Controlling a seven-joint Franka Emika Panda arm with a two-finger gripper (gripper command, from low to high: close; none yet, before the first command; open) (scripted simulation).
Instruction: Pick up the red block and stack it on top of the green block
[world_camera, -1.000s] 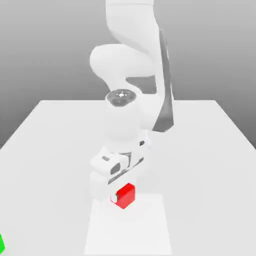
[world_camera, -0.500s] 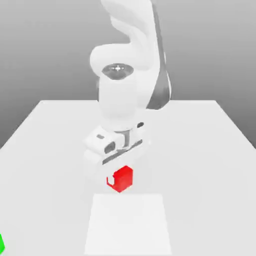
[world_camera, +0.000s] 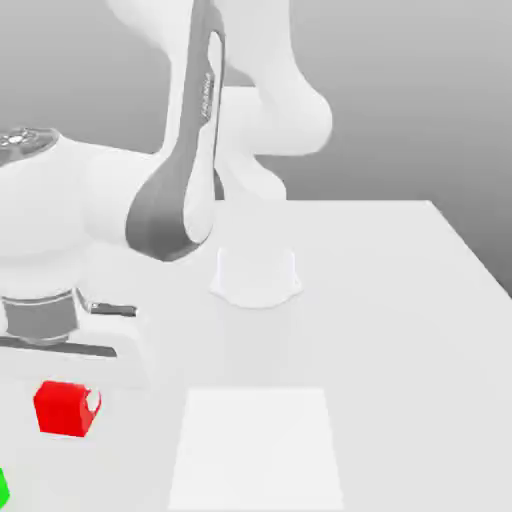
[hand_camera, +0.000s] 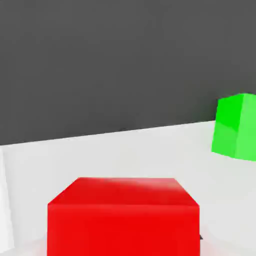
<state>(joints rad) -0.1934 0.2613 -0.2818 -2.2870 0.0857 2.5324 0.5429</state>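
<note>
Jaws clamped on red block (world_camera: 66, 408), level.

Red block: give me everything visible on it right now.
The small glossy red cube has plain, unmarked faces. It sits roughly level just under the white robot hand, with a white fingertip against its side; the gripper is shut on it. It is near the exterior view's lower left, above the green block's sliver. The hand view shows its top and front face.

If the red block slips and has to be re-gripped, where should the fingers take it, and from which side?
Take the red block across two opposite flat side faces at mid-height, coming straight down from above. It is a plain cube, so parallel faces suit flat fingers, and a top approach leaves its underside free to land on the green block. The gripper is shut on it this way now.
</note>
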